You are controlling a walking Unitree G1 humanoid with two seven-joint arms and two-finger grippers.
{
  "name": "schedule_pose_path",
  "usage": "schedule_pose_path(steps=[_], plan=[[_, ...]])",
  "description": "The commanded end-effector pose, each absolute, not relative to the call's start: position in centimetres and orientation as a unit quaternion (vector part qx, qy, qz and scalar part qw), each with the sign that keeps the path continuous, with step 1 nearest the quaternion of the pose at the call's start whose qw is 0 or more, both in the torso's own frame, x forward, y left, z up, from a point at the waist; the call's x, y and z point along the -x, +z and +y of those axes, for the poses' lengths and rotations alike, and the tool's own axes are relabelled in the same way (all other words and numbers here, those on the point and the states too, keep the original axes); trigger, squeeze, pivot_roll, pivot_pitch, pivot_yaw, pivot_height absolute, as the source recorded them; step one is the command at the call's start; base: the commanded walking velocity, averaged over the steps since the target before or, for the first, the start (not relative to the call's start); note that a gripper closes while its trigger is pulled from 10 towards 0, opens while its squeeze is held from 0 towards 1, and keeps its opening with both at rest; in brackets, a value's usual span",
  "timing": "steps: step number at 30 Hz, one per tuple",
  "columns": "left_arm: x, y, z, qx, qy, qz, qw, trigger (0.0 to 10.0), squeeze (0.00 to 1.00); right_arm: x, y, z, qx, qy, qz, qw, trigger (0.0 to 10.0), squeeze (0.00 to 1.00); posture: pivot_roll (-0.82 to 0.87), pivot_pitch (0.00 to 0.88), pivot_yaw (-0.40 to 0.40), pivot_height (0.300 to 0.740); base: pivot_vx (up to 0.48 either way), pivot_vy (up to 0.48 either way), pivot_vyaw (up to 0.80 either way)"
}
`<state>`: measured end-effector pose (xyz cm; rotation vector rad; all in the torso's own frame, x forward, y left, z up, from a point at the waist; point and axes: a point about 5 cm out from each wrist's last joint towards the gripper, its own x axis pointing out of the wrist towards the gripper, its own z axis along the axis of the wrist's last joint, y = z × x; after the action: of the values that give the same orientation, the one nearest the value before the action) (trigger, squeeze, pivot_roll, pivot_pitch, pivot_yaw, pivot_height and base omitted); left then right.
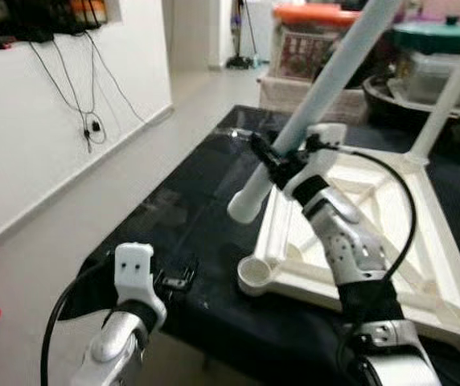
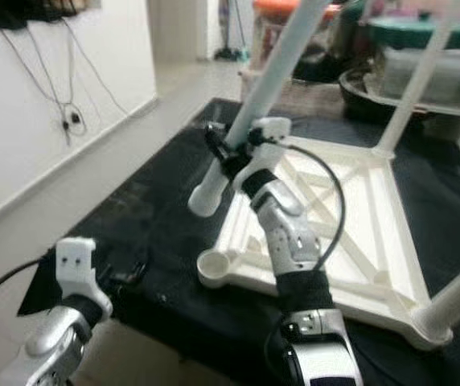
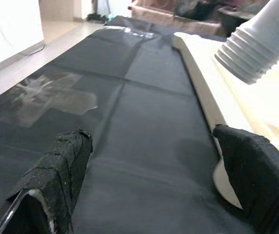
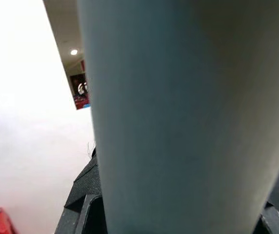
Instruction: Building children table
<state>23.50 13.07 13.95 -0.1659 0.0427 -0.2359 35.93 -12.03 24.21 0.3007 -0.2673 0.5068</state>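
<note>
Here, the scene by its parts:
Top: the white tabletop [image 1: 423,241] lies upside down on the black cloth [image 1: 174,201], ribs up, an open socket [image 1: 256,273] at its near corner. At least two other legs already stand in the right-hand corners, one far and one near.
Leg: the loose leg [image 1: 318,96] hangs tilted in the air, its lower end just above and beside that socket, not yet in it.
Right gripper [image 1: 274,165]: closed across the leg near its lower end, holding it.
Left gripper [image 3: 149,180]: fingers spread wide with nothing between them, low over the cloth at the table's near edge, just beside the top's rim.
Handling: I judge the leg a hollow plastic tube, light and stiff, smooth enough to twist in the fingers. A hold low down, as now, should steer the end best; the long free part will lever against the grip.
Left wrist view: shows ridges like a thread on the leg's end [image 3: 249,56], blurred in the eye views.
Right wrist view: the leg [image 4: 178,117] up close, pale grey-blue.
Eye views: give the tilt and the gap to the socket.
</note>
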Motion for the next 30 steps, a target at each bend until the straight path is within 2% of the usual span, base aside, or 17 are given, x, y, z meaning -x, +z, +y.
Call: schedule_pose_path(steps=[1,8,12,15,19,22,24,29,30], plan=[[-23.4,13.8,13.0,0.082,-0.117,0.026,0.989,10.0,0.0,-35.9,24.6,-11.6,-0.146,0.257,-0.141,0.945,10.0,0.0,0.18,0.003,-0.049,0.74,0.0,0.0,0.0],[-23.2,13.9,12.4,0.092,-0.13,0.026,0.987,10.0,0.0,-36.1,24.7,-11.9,-0.142,0.258,-0.141,0.945,10.0,0.0,0.18,0.006,-0.05,0.74,0.0,0.0,0.0],[-21.8,14.2,10.5,0.103,-0.196,0.03,0.975,10.0,0.0,-37.4,24.7,-12.7,-0.109,0.295,-0.122,0.941,10.0,0.0,0.19,0.035,-0.045,0.74,0.0,0.0,0.0],[-21.3,14.3,10.0,0.104,-0.213,0.032,0.971,10.0,0.0,-37.8,24.8,-13.1,-0.098,0.307,-0.114,0.94,10.0,0.0,0.19,0.038,-0.045,0.74,0.0,0.0,0.0],[-19.5,14.6,9.4,0.11,-0.235,0.045,0.965,10.0,0.0,-38.5,25.0,-14.6,-0.074,0.377,-0.079,0.92,10.0,0.0,0.21,0.094,-0.039,0.74,0.0,0.0,0.0],[-19.2,14.7,9.4,0.109,-0.238,0.048,0.964,10.0,0.0,-38.6,25.0,-14.9,-0.071,0.391,-0.073,0.915,10.0,0.0,0.22,0.111,-0.033,0.74,0.0,0.0,0.0],[-18.3,14.9,9.6,0.107,-0.241,0.055,0.963,10.0,0.0,-38.4,25.2,-15.2,-0.088,0.44,-0.064,0.891,10.0,0.0,0.24,0.133,-0.027,0.74,0.0,0.0,0.0],[-17.9,15.0,9.6,0.107,-0.243,0.058,0.962,10.0,0.0,-38.4,25.2,-15.4,-0.091,0.457,-0.06,0.883,10.0,0.0,0.24,0.146,-0.019,0.74,0.0,0.0,0.0],[-17.7,15.1,9.6,0.106,-0.246,0.061,0.962,10.0,0.0,-38.3,25.0,-15.4,-0.091,0.476,-0.053,0.873,10.0,0.0,0.24,0.153,-0.017,0.74,0.0,0.0,0.0]])
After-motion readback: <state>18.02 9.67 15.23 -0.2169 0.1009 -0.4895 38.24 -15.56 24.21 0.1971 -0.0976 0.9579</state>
